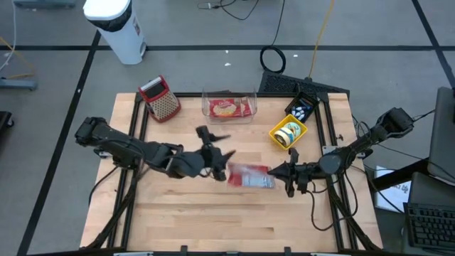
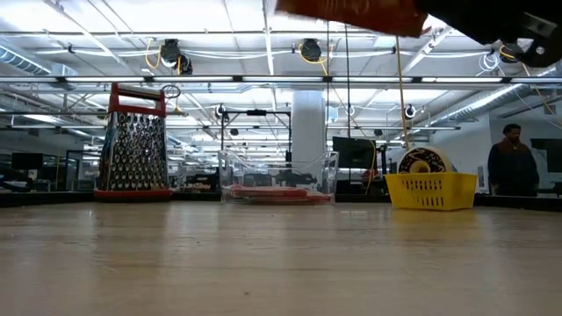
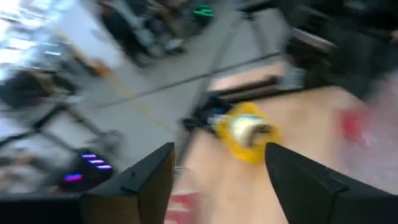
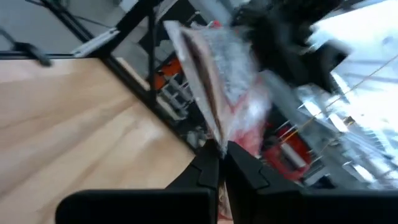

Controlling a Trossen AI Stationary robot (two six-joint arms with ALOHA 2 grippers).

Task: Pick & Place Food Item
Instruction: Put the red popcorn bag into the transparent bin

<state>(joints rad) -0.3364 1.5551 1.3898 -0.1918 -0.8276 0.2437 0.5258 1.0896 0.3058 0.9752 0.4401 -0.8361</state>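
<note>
A red and silver food packet [image 1: 250,176] hangs in the air over the middle of the table, and it shows at the top of the low view as packet [image 2: 351,12]. My right gripper [image 1: 273,172] is shut on the packet's right end. My left gripper [image 1: 222,158] stands open just beside the packet's left end. In the left wrist view nothing lies between the left gripper's [image 3: 219,148] two spread fingers. A clear container [image 1: 229,107] holding other red packets sits at the far middle of the table. My right gripper pinches the packet's edge [image 4: 217,132] at its right end between the two shut fingers [image 4: 208,169]. The fingers come about level from the table's right side. The packet [image 4: 219,74] stands out beyond the fingertips toward the left arm, lifted well clear of the table.
A metal grater [image 1: 161,98] stands at the far left. At the far right are a yellow basket [image 1: 288,133] with a roll in it and a black bin [image 1: 301,108]. The near half of the wooden table [image 1: 234,220] is bare wood. A person [image 2: 512,167] stands in the room behind.
</note>
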